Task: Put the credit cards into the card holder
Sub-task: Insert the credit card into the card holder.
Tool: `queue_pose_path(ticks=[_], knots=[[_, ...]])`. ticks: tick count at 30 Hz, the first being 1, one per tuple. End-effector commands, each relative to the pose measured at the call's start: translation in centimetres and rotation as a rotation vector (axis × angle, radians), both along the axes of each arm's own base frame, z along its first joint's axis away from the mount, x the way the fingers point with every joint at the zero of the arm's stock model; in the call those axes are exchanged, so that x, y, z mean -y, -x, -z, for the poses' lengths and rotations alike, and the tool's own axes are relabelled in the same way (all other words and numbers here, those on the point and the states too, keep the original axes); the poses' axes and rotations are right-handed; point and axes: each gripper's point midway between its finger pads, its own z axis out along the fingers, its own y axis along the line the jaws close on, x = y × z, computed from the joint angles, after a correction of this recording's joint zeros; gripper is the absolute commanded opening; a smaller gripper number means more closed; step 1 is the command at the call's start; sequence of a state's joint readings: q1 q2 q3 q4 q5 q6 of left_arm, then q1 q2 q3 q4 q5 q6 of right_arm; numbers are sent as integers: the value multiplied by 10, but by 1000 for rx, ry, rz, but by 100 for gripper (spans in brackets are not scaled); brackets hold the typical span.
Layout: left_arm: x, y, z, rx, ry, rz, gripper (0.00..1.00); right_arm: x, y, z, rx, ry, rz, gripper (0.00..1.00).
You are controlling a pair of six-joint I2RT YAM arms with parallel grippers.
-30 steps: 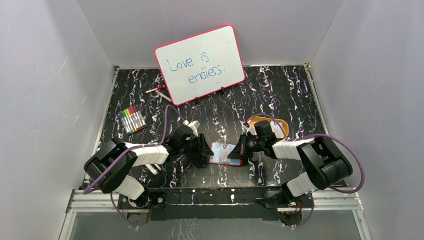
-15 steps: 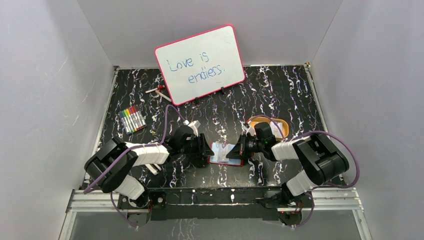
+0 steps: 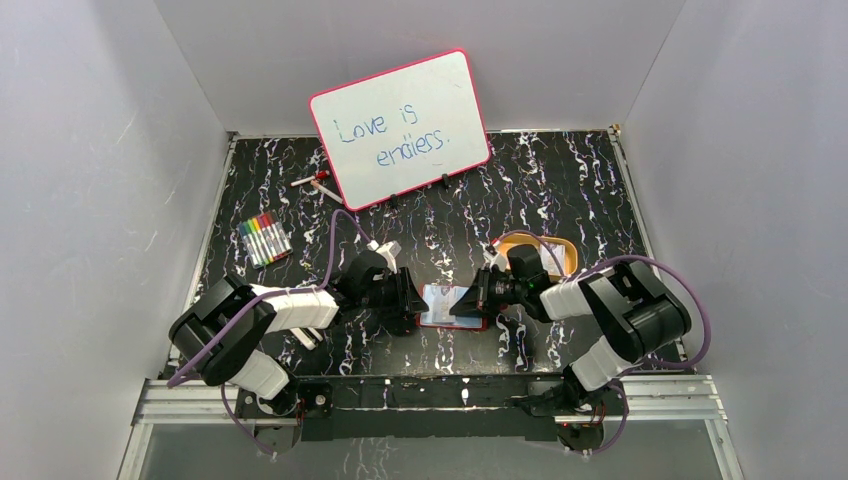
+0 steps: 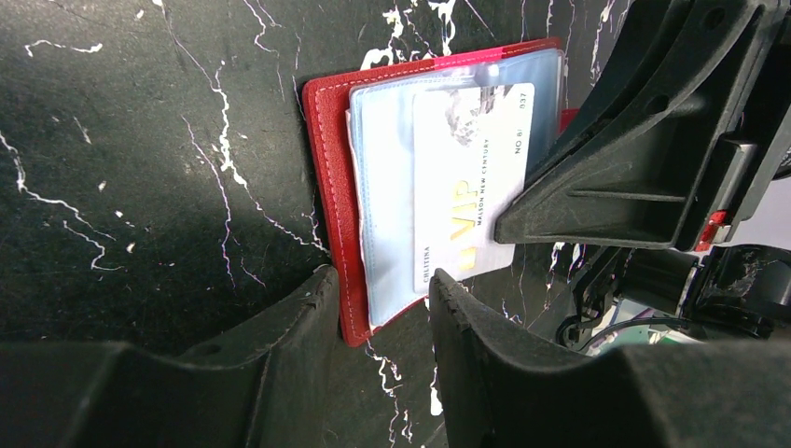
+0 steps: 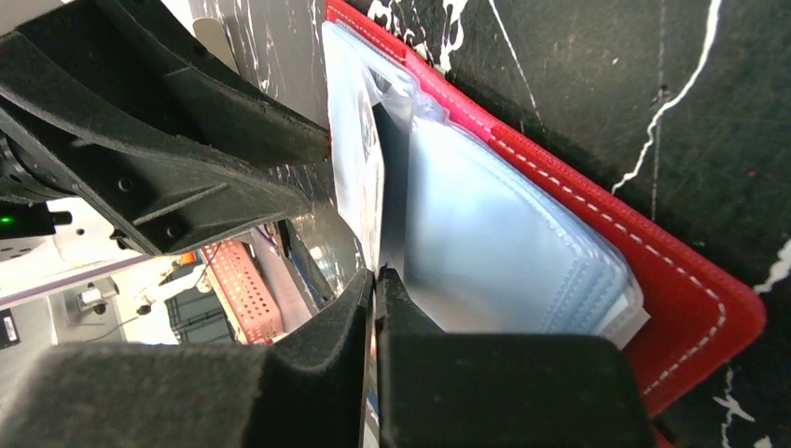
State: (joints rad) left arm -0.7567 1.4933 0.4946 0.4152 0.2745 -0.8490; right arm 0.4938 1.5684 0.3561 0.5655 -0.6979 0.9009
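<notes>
Top view: the dark-red card holder (image 3: 450,306) lies open on the black marbled desk (image 3: 560,180), between the two arms. The left tool (image 3: 410,300) sits at the card holder's left end and the right tool (image 3: 482,295) at its right end. A yellow-orange tray (image 3: 562,244) is behind and to the right of the card holder, partly hidden by the right arm. A row of coloured markers (image 3: 266,238) lies well to the left of the card holder. The pink-framed whiteboard (image 3: 400,128) reading "Love is endless." stands far behind it.

Left wrist view: the red cover shows along one side of the card holder, with its pale blue pockets (image 4: 382,187) facing up. A whitish credit card (image 4: 471,177) with gold "VIP" lettering lies on top of the pockets, and one long edge of it runs under the right tool. The left tool is part-closed. Its fingers stand part-way apart, straddling the card holder's near corner. Whether they press on that corner cannot be told.

Right wrist view: the right tool is clenched on the thin edge of the credit card. The card is seen almost edge-on and runs forward over the stack of blue pockets. The red stitched cover lies beneath the pockets, and the left tool's black body looms at the card holder's far end.
</notes>
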Motion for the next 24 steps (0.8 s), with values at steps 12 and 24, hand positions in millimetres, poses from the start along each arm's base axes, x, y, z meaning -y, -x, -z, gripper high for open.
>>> queue_pose_path(ticks=[12, 24], knots=[[-4, 6, 2, 2, -26, 8, 39, 12, -16, -14, 63, 165, 33, 46], [0, 5, 1, 5, -21, 25, 38, 7, -27, -16, 70, 179, 32, 45]])
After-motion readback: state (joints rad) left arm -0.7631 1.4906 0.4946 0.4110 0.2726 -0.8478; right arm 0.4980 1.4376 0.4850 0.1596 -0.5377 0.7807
